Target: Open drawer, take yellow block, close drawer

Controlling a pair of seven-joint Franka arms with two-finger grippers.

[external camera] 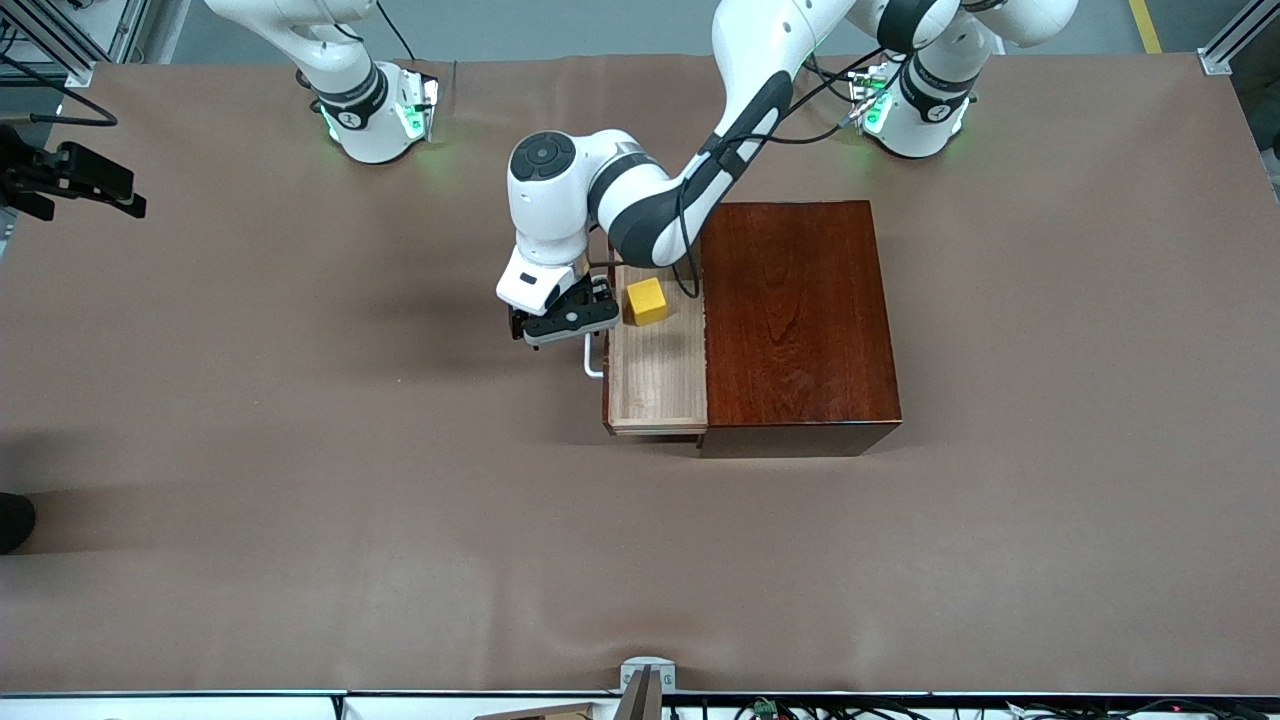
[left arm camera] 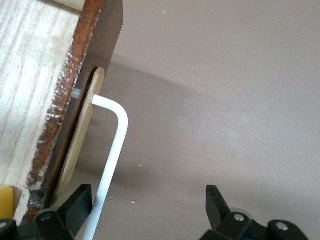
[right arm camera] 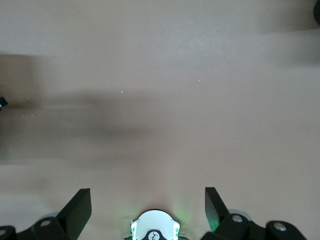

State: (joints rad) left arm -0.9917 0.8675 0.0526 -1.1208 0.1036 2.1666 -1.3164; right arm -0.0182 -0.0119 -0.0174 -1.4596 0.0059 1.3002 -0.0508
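Note:
The dark reddish-brown wooden box stands mid-table. Its drawer is pulled out toward the right arm's end of the table and shows a light wood tray. The yellow block lies in the tray, in the part farther from the front camera. My left gripper hovers over the drawer's front at the white loop handle. In the left wrist view the left gripper is open, and the handle runs between its jaws close to one finger, ungripped. My right gripper waits open, high above the bare table.
My black right gripper juts in at the table's edge at the right arm's end, with a dark object nearer the front camera. The right arm's base and the left arm's base stand at the table's back.

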